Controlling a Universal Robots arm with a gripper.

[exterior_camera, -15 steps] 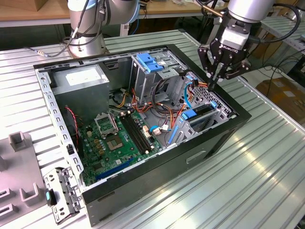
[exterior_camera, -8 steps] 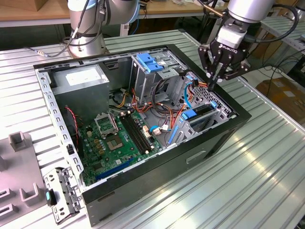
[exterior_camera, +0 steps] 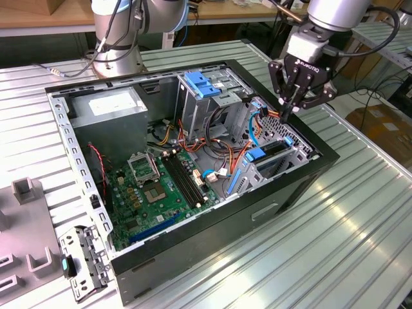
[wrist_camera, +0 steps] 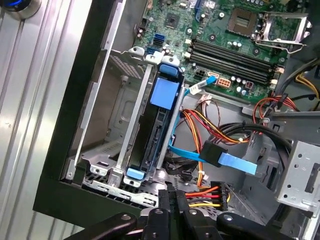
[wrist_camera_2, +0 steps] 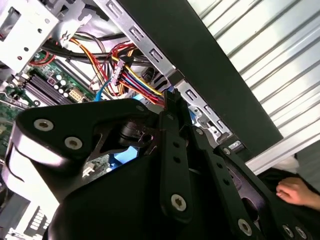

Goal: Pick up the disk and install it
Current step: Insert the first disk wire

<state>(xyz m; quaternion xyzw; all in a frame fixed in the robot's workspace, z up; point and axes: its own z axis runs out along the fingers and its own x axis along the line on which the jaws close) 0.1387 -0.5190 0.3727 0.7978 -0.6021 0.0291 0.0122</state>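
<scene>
Fingers: the gripper (exterior_camera: 291, 109) hangs over the case's drive-cage corner, at the exterior view's right; the fingers (exterior_camera: 288, 103) are drawn together to a narrow tip with the red-yellow power cable between them. In both wrist views they meet in one dark bar (wrist_camera: 172, 210).
Disk: it stands on edge in a slot of the cage (wrist_camera: 125, 150), its blue carrier (wrist_camera: 164, 92) along the top edge. It looks already seated, or very nearly so; from these pictures I cannot tell whether it is fully home.
Contact: the tip sits just above the cage's far end, near the cable bundle (wrist_camera: 210, 192); whether it touches the disk I cannot tell.
Doing it well: if a final press is in hand, I judge it should go straight along the slot, on the carrier and not the cables, with the tip kept together so it does not snag another wire.
Risk: the blue data cable (wrist_camera: 220, 160) and the red-yellow wires crowd the slot mouth and could be pinched.
Further in: motherboard (exterior_camera: 158, 187), then the power supply (exterior_camera: 109, 109).
Counter: ribbed metal (exterior_camera: 360, 212) under the case.
</scene>
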